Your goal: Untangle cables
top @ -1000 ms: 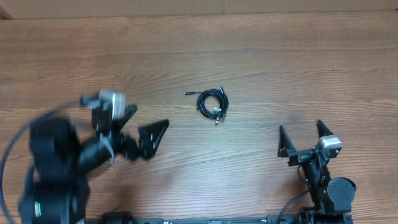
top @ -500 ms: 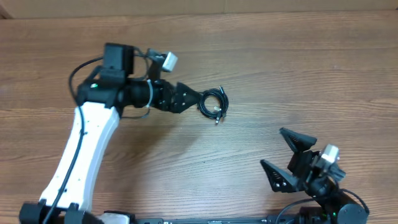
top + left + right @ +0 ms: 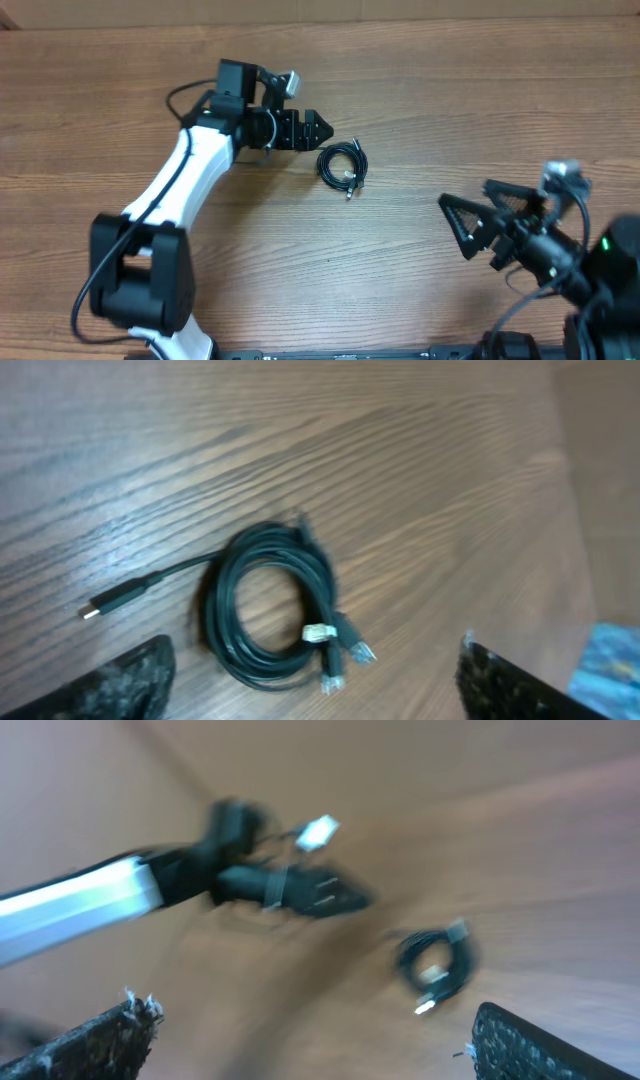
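- Since half a second ago the white-and-black left arm has swung down and along the table. The left gripper point(image 3: 318, 130), which was at the rim of the bundle, now sits just up and left of it. The black right gripper point(image 3: 465, 192) has risen from the near edge and now faces the bundle. The bundle itself has not shifted.
- The small coil of thin black cables point(image 3: 342, 166) lies flat near the middle of the brown wood-grain table point(image 3: 450, 90).
- In the left wrist view the coil of thin black cables point(image 3: 225, 610) sits between and just ahead of the two widely parted fingers, so the left jaws are released and hold nothing.
- The oval of the coil runs roughly along the line of approach. A loose tail point(image 3: 150, 585) leads off to one side, ending in a small plug.
- Two more plug ends point(image 3: 345, 665) stick out on the gripper's side, by a small white tie point(image 3: 318, 632).
- The right jaws are also spread wide and empty. In the blurred right wrist view the coil point(image 3: 435, 960) lies well apart from them.
- The left arm is much the nearer, so a short drop onto the coil's near rim looks like its move.
- The wood around the coil is bare and flat, leaving room to draw strands outward.
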Controlling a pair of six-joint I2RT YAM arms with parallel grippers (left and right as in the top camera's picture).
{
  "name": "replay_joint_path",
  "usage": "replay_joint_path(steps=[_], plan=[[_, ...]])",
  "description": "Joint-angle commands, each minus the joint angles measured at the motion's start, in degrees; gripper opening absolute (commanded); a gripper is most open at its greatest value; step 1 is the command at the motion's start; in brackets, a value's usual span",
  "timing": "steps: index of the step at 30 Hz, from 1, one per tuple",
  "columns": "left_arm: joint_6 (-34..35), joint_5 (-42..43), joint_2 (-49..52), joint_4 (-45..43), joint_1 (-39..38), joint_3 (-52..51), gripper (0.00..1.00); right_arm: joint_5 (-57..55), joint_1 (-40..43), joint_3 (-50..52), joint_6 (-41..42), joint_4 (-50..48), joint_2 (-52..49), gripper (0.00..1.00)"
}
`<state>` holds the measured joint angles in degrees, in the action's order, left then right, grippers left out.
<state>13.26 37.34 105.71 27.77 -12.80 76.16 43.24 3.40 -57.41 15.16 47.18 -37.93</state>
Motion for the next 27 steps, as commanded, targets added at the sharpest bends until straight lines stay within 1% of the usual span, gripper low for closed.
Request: replay_joint_path(steps=[1,2,4,6,7,11,13,14,16,18,23,26,27], plan=[[5.3,-2.8,4.5,-1.0,-0.8,0.7,0.84,18.6,0.1,-1.1,-1.5,0.7,-5.3,1.0],[5.6,-2.7,5.4,-1.0,-0.8,0.7,0.81,18.5,0.1,-1.1,-1.3,0.8,-6.4,1.0],[5.7,-1.7,6.9,-1.0,-1.1,0.7,0.79,18.3,0.1,-1.1,-1.3,1.3,-9.1,1.0],[5.7,-1.9,8.2,-1.0,-1.7,0.7,0.69,15.4,0.0,-1.1,0.5,2.8,-12.0,1.0],[5.7,-2.1,8.7,-1.0,-2.0,0.7,0.62,11.0,-0.5,-1.1,2.8,4.2,-13.6,1.0],[6.6,-4.0,10.2,-0.5,-3.1,0.7,0.58,1.4,-4.1,-1.1,3.3,7.5,-18.4,1.0],[7.9,-6.7,10.9,0.5,-3.7,0.7,0.54,0.1,-6.6,-1.1,3.3,7.4,-20.8,1.0],[8.0,-7.2,11.1,0.8,-3.8,0.7,0.52,-0.2,-8.0,-1.1,3.5,7.3,-22.0,1.0],[8.0,-7.3,11.1,0.8,-4.0,0.7,0.44,-0.4,-11.3,-1.1,3.5,6.4,-24.8,1.0],[8.0,-7.6,11.1,0.7,-4.0,0.7,0.41,-0.7,-13.4,-1.1,4.3,5.0,-27.0,1.0],[9.4,-12.1,11.2,2.9,-4.4,0.7,0.4,-5.7,-17.6,-1.1,7.6,3.6,-31.3,1.0],[9.3,-12.5,11.2,3.2,-5.0,0.7,0.38,-6.5,-19.2,-1.1,7.8,3.0,-32.3,1.0],[9.3,-12.5,11.2,2.8,-5.2,0.7,0.28,-6.6,-19.4,-1.1,8.1,2.8,-32.3,1.0]])
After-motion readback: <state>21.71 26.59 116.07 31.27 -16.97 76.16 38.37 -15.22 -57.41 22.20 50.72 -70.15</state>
